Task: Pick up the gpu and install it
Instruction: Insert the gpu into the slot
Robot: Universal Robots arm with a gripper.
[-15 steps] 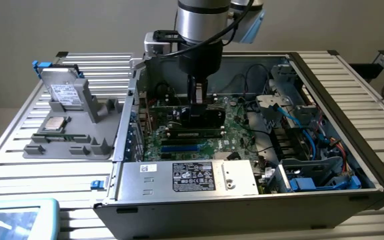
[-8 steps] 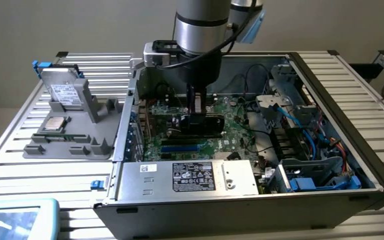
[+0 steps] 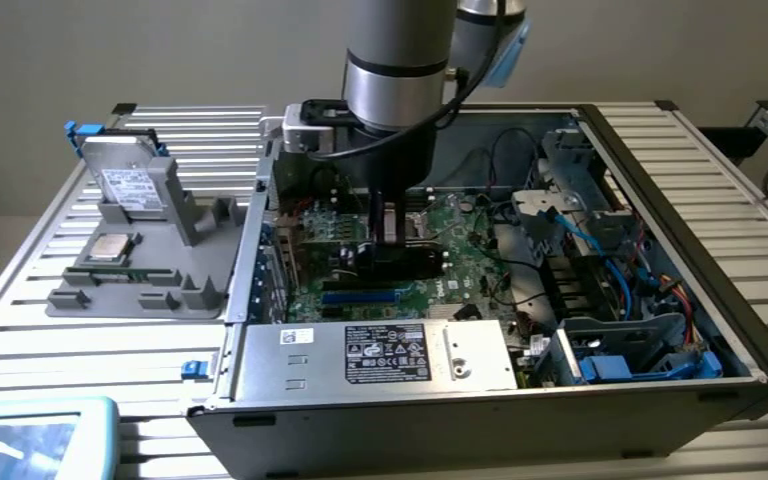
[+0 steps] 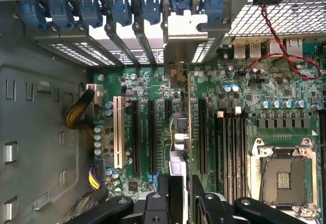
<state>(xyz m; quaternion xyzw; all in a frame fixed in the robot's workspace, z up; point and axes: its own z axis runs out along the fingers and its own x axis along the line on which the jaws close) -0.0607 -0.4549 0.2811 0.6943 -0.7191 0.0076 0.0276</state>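
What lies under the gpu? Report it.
The gpu, held edge-on in the gripper, stands over the green motherboard, with long black slots either side. The strip of board directly beneath it is covered by the card itself.

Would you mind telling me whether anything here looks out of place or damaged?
Nothing looks damaged or askew. The claw grips the gpu on edge, parallel to the slots. Only oddity: the processor socket is empty.
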